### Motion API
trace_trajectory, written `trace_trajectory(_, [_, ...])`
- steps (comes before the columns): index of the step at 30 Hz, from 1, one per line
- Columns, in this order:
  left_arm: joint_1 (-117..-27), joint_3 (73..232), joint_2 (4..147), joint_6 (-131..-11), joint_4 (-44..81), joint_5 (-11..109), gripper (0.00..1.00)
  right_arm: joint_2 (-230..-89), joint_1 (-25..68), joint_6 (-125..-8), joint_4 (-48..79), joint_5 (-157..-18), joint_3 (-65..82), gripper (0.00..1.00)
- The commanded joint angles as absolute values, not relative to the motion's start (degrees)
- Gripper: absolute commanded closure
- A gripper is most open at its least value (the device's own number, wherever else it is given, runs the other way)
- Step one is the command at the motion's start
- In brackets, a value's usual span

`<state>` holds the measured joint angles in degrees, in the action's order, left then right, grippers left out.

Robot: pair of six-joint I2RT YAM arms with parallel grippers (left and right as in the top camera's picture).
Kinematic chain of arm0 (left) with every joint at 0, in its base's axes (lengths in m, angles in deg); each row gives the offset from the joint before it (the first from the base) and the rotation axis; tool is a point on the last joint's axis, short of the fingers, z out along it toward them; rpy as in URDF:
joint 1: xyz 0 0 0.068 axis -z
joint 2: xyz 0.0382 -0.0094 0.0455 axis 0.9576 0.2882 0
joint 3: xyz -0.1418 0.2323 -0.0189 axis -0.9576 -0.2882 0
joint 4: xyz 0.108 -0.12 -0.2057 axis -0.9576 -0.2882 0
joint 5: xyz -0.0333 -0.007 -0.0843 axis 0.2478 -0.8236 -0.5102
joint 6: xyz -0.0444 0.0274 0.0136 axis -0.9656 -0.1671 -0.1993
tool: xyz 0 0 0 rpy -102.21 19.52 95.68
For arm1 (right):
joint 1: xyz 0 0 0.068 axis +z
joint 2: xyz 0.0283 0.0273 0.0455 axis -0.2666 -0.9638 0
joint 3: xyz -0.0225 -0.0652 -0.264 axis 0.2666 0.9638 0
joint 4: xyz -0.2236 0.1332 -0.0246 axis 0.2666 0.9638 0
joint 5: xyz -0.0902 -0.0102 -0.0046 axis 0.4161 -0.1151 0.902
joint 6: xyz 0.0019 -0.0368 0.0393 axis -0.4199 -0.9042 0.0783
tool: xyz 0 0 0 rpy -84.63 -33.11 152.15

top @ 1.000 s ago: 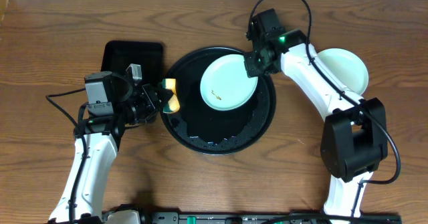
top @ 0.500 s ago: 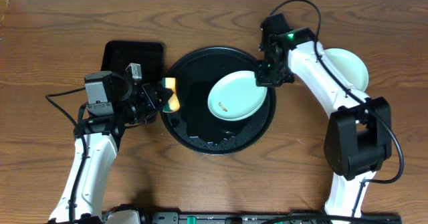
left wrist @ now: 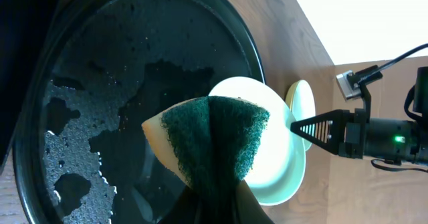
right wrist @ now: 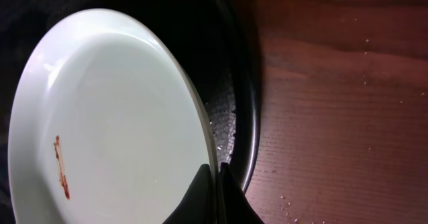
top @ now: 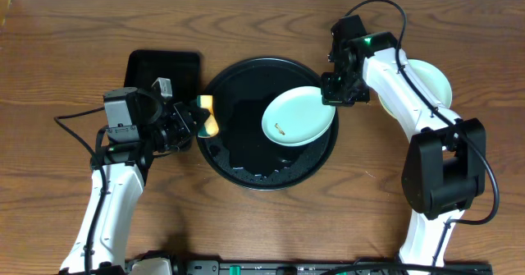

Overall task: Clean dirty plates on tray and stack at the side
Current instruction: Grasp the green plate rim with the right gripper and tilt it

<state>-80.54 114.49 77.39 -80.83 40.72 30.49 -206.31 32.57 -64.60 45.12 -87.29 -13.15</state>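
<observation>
Rim of the round black tray (top: 215, 156) is reached on the right of the overhead frame by a pale mint plate (top: 298, 117), whose edge sits just inside that rim. The plate is pinched at its right edge by the closed right gripper (top: 335, 94) and appears to be raised on that side, though the tilt is hard to judge. A thin brown streak (top: 280, 130) is seen near the plate's lower left. Bare table (top: 361, 144) is left open right of the tray, crossed above by the right arm. A second plate (top: 431, 82) rests beyond it, partly hidden, well apart from the tray. At the tray's left rim a yellow-and-green sponge (top: 209, 117) is clamped in the left gripper (top: 195, 119), apart from the held plate. A rectangular tray (top: 164, 68) lies just beside the round one at upper left.
</observation>
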Motion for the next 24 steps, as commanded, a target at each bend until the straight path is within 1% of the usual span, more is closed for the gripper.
trace_trajectory(1, [-80.43, 114.84, 76.45, -79.43, 40.88, 30.91, 0.92, -205.86, 33.31, -64.44, 45.62, -89.02, -13.66, 0.99])
trace_trajectory(9, [-79.16, 114.84, 76.45, -76.16, 39.59, 31.72, 0.92, -205.86, 35.73, -64.4, 46.08, -88.76, -13.09, 0.99])
trace_trajectory(15, [-77.0, 114.84, 76.45, -76.09, 39.26, 37.55, 0.92, -205.86, 38.07, -63.22, 45.56, -85.54, -9.59, 0.99])
trace_trajectory(19, [-76.26, 114.84, 76.45, -74.01, 39.26, 38.73, 0.92, -205.86, 39.58, -67.68, 41.18, -83.73, -5.48, 0.99])
trace_trajectory(24, [-74.62, 114.84, 76.45, -72.64, 39.5, 41.07, 0.92, -205.86, 40.32, -68.09, 31.04, -79.99, 0.2, 0.99])
